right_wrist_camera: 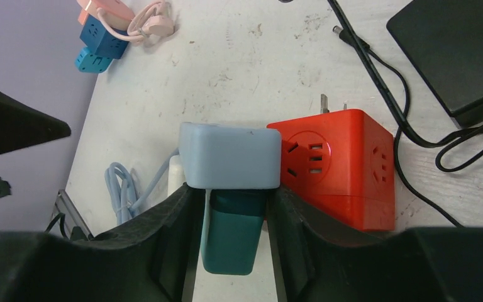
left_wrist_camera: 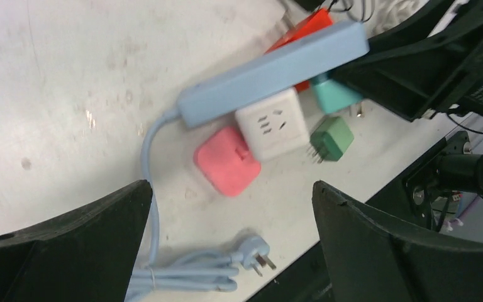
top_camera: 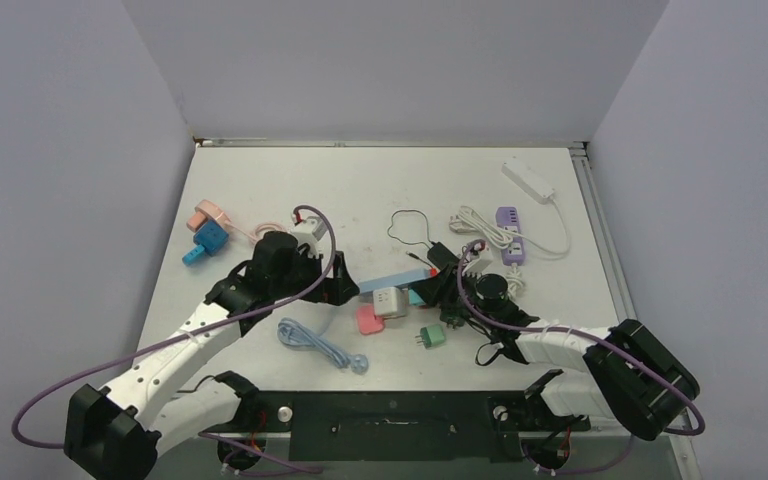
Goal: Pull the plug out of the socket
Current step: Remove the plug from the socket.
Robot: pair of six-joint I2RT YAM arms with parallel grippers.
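The right gripper [right_wrist_camera: 234, 192] clamps the sides of the teal plug [right_wrist_camera: 229, 239], seated at the blue power strip [right_wrist_camera: 229, 154]'s end, likely to pull it straight out. The left gripper [left_wrist_camera: 229, 185] gapes wide and empty beside the strip, bracing nothing.

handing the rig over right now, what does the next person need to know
Left hand: open, holding nothing, beside the cable end of the blue power strip.
Right hand: closed on the teal plug, which sits in the strip.
Done: plug gripped.
Left to do: brace the strip, probably with the free hand, then pull the plug out.
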